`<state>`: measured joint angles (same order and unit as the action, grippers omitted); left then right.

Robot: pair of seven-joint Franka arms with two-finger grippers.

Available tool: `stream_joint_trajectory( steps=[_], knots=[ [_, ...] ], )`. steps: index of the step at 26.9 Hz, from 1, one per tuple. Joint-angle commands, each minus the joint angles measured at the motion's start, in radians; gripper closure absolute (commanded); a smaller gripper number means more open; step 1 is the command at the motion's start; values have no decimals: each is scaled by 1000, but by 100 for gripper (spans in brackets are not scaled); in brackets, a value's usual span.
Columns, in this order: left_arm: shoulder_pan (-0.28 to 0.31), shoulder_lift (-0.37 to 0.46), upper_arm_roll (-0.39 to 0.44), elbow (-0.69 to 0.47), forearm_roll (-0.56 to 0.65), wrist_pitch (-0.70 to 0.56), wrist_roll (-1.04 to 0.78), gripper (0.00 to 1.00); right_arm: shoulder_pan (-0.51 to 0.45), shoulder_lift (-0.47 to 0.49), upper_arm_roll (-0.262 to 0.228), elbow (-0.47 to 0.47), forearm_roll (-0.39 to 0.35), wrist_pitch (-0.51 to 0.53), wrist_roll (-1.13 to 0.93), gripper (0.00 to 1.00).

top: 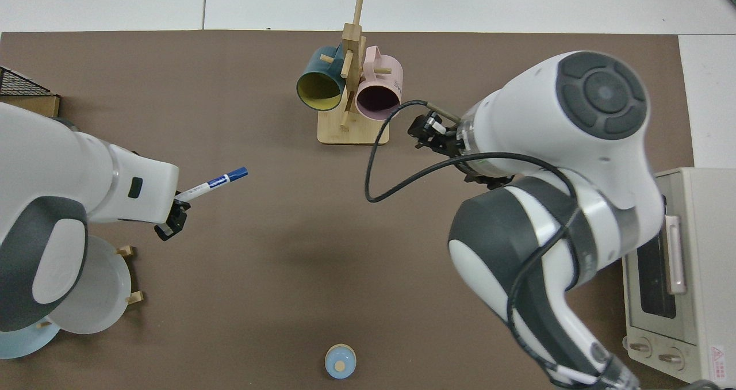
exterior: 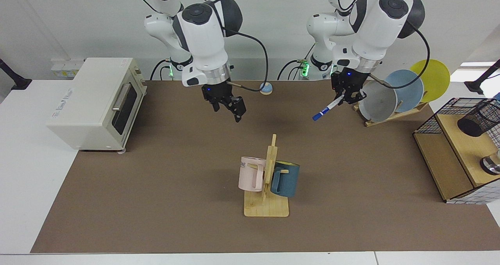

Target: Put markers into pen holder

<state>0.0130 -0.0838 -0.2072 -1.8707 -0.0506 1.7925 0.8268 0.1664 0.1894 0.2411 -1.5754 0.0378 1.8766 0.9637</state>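
Left gripper (exterior: pixel 345 95) pinches 1 marker (exterior: pixel 327 109) in mid-air; right gripper (exterior: pixel 230 108) hangs empty with fingers spread.

The marker is a slim white barrel with a blue cap; it is held by its uncapped end and slopes cap-down above the brown mat (exterior: pixel 175 171), just beside a wooden rack holding 3 round plates (exterior: pixel 406 91) in grey, blue and yellow. The pen holder (exterior: pixel 478 118), a black wire-mesh cylinder, stands upright on a wooden shelf (exterior: pixel 457 151) under a black wire frame, well apart from the marker. The right gripper hovers over the mat near a cream toaster oven (exterior: pixel 95 102). 2 mugs (exterior: pixel 269 175), pink and blue, hang on a wooden stand.
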Motion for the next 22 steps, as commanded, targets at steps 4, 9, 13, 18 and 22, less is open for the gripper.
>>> stream_joint_trajectory(
  steps=[4,9,13,18,22],
  knots=[
    [111,-11,-8,-10,144,-2,12,100,-126,-59,9,0,-7,-120,-460,1],
    [165,-11,-8,-8,264,1,57,100,-137,-59,6,17,-12,-186,-543,1],
    [232,-10,-8,-1,351,1,97,100,-140,-59,4,46,-19,-234,-588,1],
    [285,-7,-8,18,481,19,130,100,-142,-65,9,70,-59,-287,-657,1],
    [320,4,-6,51,564,37,136,100,-140,-119,9,66,-72,-287,-687,1]
  ],
)
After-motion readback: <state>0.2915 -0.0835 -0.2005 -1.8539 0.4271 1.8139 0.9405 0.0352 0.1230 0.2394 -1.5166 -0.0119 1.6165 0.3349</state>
